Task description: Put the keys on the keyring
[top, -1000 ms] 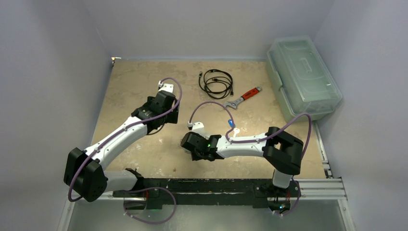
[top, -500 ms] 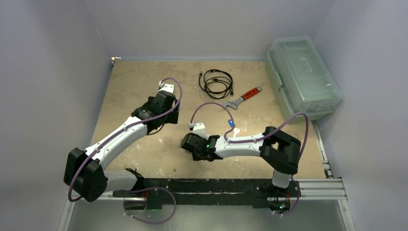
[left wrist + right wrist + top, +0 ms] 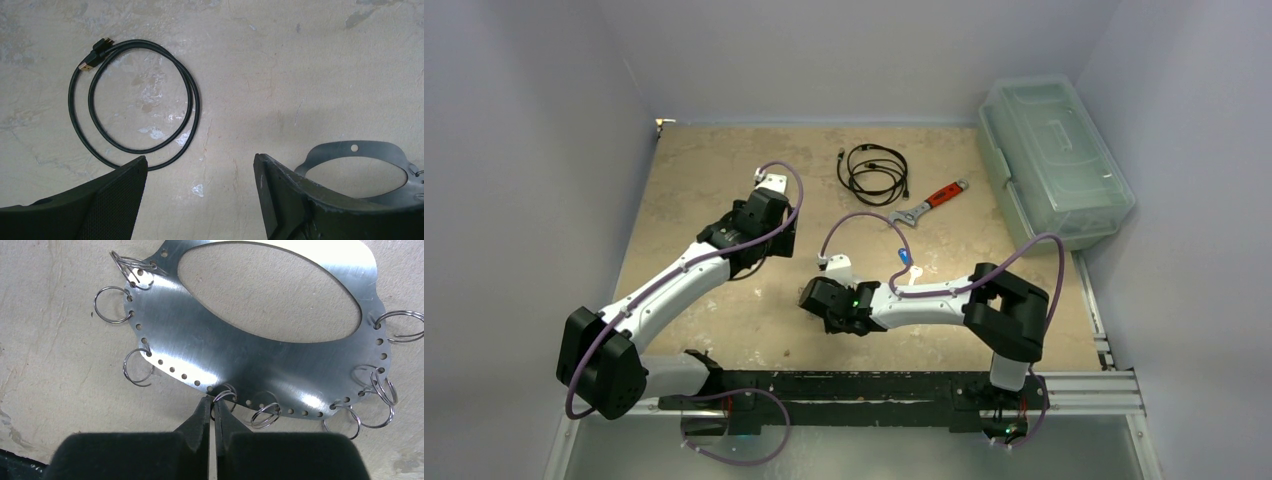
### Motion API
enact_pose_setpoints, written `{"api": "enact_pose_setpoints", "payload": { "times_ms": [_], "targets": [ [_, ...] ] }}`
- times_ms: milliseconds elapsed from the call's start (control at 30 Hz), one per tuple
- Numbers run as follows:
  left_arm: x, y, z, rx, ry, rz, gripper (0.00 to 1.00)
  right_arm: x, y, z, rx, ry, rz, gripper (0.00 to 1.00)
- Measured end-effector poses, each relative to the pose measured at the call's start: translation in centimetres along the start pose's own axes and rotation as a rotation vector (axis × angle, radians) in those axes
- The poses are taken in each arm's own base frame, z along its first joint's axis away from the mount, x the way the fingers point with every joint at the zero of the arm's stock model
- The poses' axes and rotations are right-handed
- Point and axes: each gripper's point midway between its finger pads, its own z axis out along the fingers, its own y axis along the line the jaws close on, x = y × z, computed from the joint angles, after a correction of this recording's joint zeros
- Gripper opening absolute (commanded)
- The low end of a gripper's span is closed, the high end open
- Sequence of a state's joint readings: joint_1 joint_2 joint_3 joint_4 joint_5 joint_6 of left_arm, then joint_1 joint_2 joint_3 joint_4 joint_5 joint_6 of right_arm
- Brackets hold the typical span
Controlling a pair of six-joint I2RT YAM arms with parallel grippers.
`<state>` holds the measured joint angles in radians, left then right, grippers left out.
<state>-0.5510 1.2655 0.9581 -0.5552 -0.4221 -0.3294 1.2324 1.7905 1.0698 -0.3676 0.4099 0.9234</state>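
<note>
Right, you are looking down on the tan table [image 3: 724,180], and the clear plastic box [image 3: 1052,160] is sitting at its 2 o'clock edge. Your left gripper [image 3: 200,200] is hanging over the middle of the table with its fingers standing wide apart and nothing between them. Your right gripper [image 3: 213,405] is reaching in low at 6 o'clock of the keyring [image 3: 210,350], its fingers pressing tight together; the tips are touching the ring's near rim right at a small split ring [image 3: 226,395], though you cannot tell whether the wire is caught. The coiled black cable [image 3: 874,170] is lying at 12 o'clock of the table's centre. The keyring is lying flat on the table between the two grippers, showing at 3 o'clock in the left wrist view, partly behind one finger. The red-handled wrench [image 3: 931,202] is resting at 1 o'clock. The blue key [image 3: 905,256] and the silver key [image 3: 914,273] are lying side by side at 2 o'clock of the right gripper, apart from the keyring.
</note>
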Motion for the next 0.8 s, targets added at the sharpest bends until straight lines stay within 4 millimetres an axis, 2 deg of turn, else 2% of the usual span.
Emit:
{"api": "enact_pose_setpoints", "payload": {
  "times_ms": [333, 533, 700, 800],
  "targets": [
    [0.0, 0.0, 0.0, 0.001, 0.001, 0.005, 0.77, -1.1, -0.5, -0.4, 0.032, -0.042, -0.038, 0.00],
    [-0.2, 0.0, -0.3, 0.008, 0.000, 0.010, 0.78, -3.3, -0.3, -2.2, -0.002, -0.122, -0.052, 0.00],
    [-2.1, -0.5, -1.4, 0.041, -0.030, -0.006, 0.78, -5.3, -0.3, -4.0, -0.044, -0.218, -0.054, 0.00],
    [-3.4, -0.8, -1.9, 0.060, -0.056, -0.019, 0.78, -5.9, -0.6, -4.5, -0.058, -0.256, -0.064, 0.00]
  ]
}}
